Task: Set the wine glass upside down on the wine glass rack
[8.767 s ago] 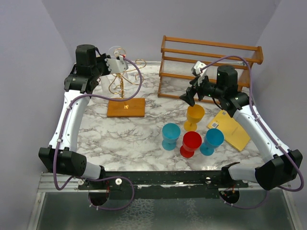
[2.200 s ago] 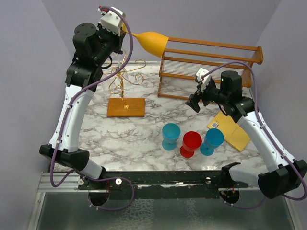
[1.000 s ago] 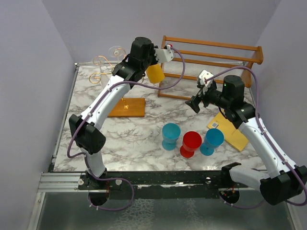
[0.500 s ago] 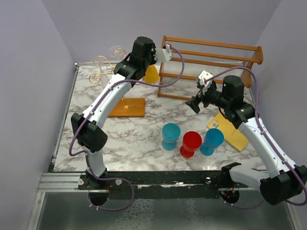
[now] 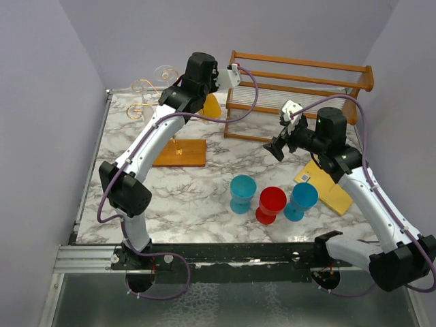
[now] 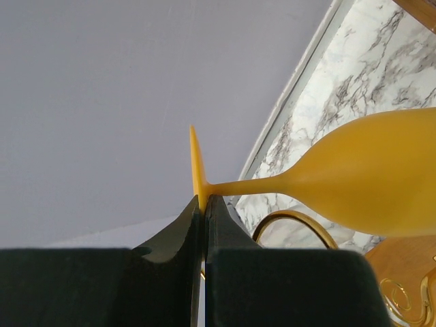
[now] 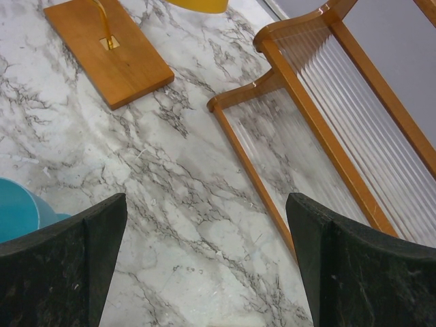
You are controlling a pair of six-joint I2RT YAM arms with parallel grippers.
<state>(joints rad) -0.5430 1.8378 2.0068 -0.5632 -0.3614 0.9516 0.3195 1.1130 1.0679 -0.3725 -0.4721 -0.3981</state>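
My left gripper [image 6: 203, 199] is shut on the thin round foot of the yellow wine glass [image 6: 368, 174]. In its wrist view the glass lies sideways, with the stem running right to the bowl. From above, the bowl [image 5: 212, 106] hangs under my left wrist, right of the wine glass rack [image 5: 146, 99]. The rack is gold wire with curled arms on an orange wooden base [image 5: 179, 152]. One gold curl [image 6: 293, 221] shows just below the stem. My right gripper [image 5: 276, 144] is open over bare marble, its fingers [image 7: 102, 225] wide apart with nothing between them.
A brown slatted shelf rack [image 5: 300, 88] stands at the back right. Two blue cups [image 5: 242, 193] [image 5: 301, 199] and a red one [image 5: 272, 204] cluster at the front centre, beside a flat yellow card [image 5: 325, 184]. A clear glass foot [image 5: 165, 73] shows at the wire rack's top.
My left arm has drawn the yellow glass slightly left, so more of the bowl sits behind the wrist. The right arm has not moved.
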